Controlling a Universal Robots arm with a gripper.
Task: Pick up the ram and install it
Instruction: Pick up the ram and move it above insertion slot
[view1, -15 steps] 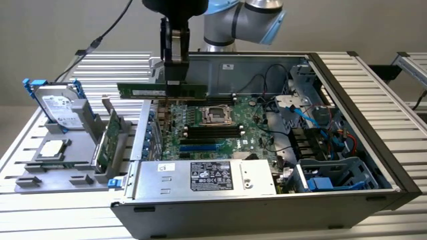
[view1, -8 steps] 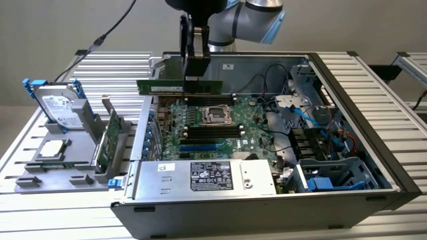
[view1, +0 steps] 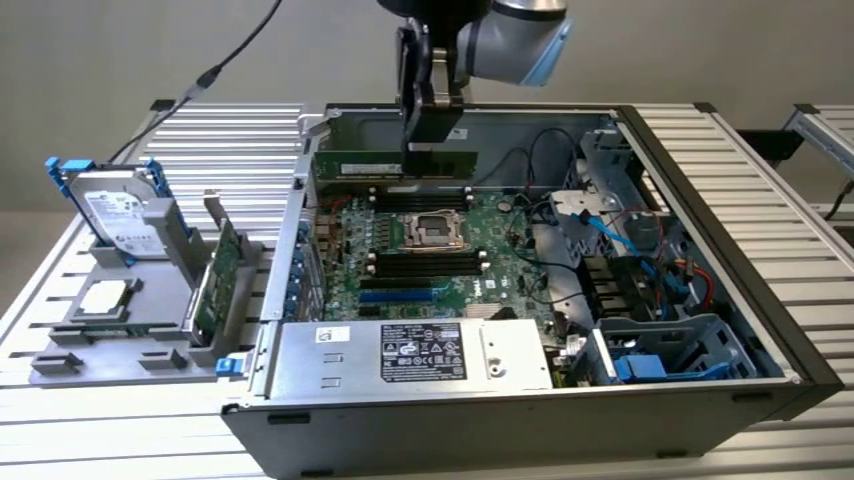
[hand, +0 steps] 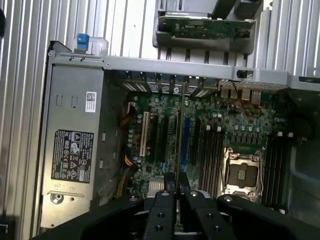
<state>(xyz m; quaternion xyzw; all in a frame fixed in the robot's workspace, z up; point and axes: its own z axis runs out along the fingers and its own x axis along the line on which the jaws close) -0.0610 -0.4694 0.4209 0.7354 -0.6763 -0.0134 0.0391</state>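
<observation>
Black-fingered gripper (hand: 177, 186) pinches long thin green ram (view1: 380, 163); below it green motherboard (view1: 414, 250); grey metal power supply (view1: 414, 355) sticker print illegible

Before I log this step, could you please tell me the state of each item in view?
claw, shut on the ram.
ram, held level above the motherboard, not seated.
computer case, open, lying on its side.
hard drive, standing in the holder outside the case.
expansion card, upright in the holder.
</observation>
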